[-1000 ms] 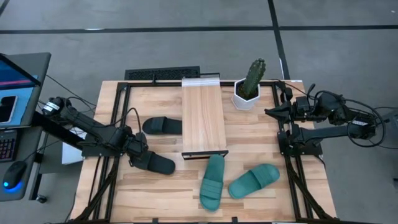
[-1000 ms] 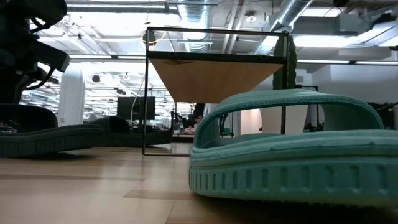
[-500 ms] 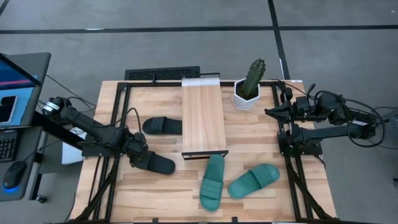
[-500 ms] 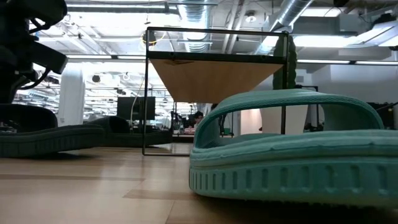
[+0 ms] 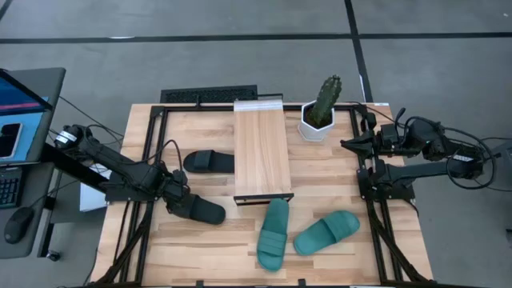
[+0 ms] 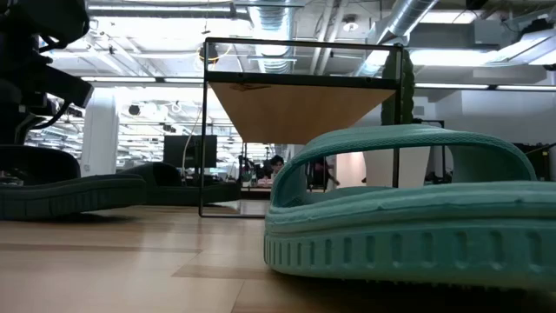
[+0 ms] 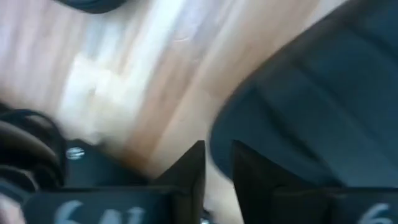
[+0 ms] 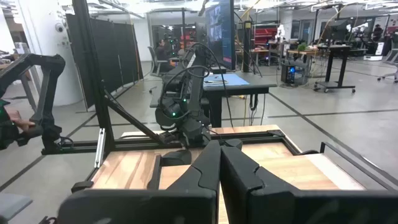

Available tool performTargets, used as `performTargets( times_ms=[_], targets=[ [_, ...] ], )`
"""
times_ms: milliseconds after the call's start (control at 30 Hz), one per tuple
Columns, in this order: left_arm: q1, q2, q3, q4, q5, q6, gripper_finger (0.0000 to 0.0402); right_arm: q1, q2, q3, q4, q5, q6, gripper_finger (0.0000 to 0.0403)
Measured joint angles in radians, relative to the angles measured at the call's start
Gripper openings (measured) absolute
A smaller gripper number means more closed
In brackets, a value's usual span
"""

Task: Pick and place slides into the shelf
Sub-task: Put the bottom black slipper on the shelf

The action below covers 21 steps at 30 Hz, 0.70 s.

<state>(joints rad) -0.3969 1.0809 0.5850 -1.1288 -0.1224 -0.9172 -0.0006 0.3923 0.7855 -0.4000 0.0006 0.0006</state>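
Nothing has shifted: left claw [image 5: 178, 198] stays nearly closed at the black rubber slide [image 5: 200, 210]; right claw [image 8: 220, 163] (parked far right) closed.

a robotics lab on an open, industrial-style office floor

exposed silver ducts [image 6: 408, 26] and pipes run under a bare ceiling lit by long strip lights [image 6: 469, 56]; the floor [image 8: 348, 130] is polished grey concrete. black partition screens [image 8: 115, 59], standing desks [image 8: 339, 59] with monitors [image 8: 217, 34] and a rolling chair [image 8: 155, 65] fill the room, and a monitor [image 5: 20, 104] and mouse [image 5: 18, 225] sit just beside the black-framed wooden worktable [image 5: 200, 128].
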Motion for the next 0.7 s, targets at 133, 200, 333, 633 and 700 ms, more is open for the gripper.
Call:
performTargets(
  times_ms=[133, 200, 333, 633, 700],
  targets=[
    [0.000, 0.007, 0.000, -0.014, -0.004, 0.017, 0.0113, 0.000, 0.000, 0.000, 0.000, 0.000, 0.000, 0.0000],
    [0.000, 0.007, 0.000, -0.006, 0.007, 0.021, 0.0127, 0.000, 0.000, 0.000, 0.000, 0.000, 0.000, 0.0000],
    [-0.001, 0.007, 0.000, -0.005, 0.010, 0.019, 0.0140, 0.000, 0.000, 0.000, 0.000, 0.000, 0.000, 0.0000],
    [-0.001, 0.034, 0.000, -0.001, 0.009, 0.000, 0.0142, 0.000, 0.000, 0.000, 0.000, 0.000, 0.000, 0.0000],
    [-0.001, 0.051, 0.000, -0.001, 0.009, 0.000, 0.0142, 0.000, 0.000, 0.000, 0.000, 0.000, 0.000, 0.0000]
  ],
)
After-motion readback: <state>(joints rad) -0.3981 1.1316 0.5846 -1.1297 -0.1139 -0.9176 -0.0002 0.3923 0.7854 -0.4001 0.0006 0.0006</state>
